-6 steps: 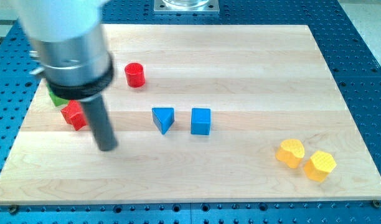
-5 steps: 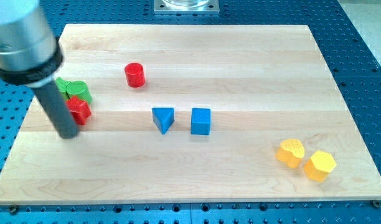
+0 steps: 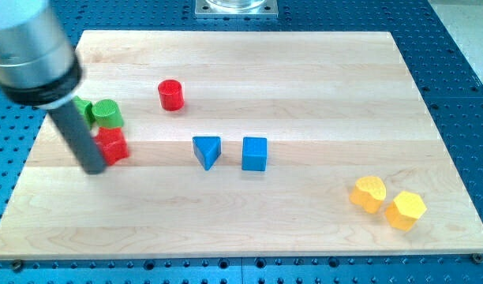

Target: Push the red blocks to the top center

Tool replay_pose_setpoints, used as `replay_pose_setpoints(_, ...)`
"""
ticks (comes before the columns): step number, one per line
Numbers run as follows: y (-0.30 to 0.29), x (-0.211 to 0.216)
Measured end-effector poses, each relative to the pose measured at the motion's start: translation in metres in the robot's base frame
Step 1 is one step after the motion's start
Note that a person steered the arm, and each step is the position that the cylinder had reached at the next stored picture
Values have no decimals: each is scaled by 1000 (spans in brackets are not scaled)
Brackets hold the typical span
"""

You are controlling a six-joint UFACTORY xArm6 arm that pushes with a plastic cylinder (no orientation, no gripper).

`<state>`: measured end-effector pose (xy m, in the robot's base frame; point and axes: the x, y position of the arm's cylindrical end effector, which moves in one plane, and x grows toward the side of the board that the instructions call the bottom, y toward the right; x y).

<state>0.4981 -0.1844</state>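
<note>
1. At the near right of the wooden board (image 3: 305,229), two yellow blocks sit just beside each other: a heart-like yellow block (image 3: 368,193) and, nearer and further right, a yellow hexagonal block (image 3: 405,209). They are well apart from everything else.
2. Around the middle of the board I see a blue triangular block (image 3: 207,151) and, just to its right with a small gap, a blue cube (image 3: 255,153).
3. On the left, my tip (image 3: 93,168) is down on the board, touching or very nearly touching the near-left side of the red angular block (image 3: 112,145). The rod partly covers that block's left edge, so I cannot make out its exact shape.
4. This rig carries no claw, only the dark rod (image 3: 79,140) under a blurred silver housing (image 3: 30,49), so there is nothing wide, narrow or holding to report.
5. Just beyond the red angular block is a green cylinder (image 3: 107,113), close to it or touching. A second green block (image 3: 82,106) peeks out to its left, mostly hidden behind the rod.
6. Farther back and right of those stands the red cylinder (image 3: 171,95), alone, left of the board's centre line and short of the far edge.
7. Both red blocks are in the left half, the cylinder being the farther one.
</note>
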Motion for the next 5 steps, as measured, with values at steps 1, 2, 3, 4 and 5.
replay_pose_setpoints(1,33,-49)
replay_pose_setpoints(2,59,-99)
replay_pose_setpoints(3,83,-143)
replay_pose_setpoints(4,22,-130)
replay_pose_setpoints(5,42,-165)
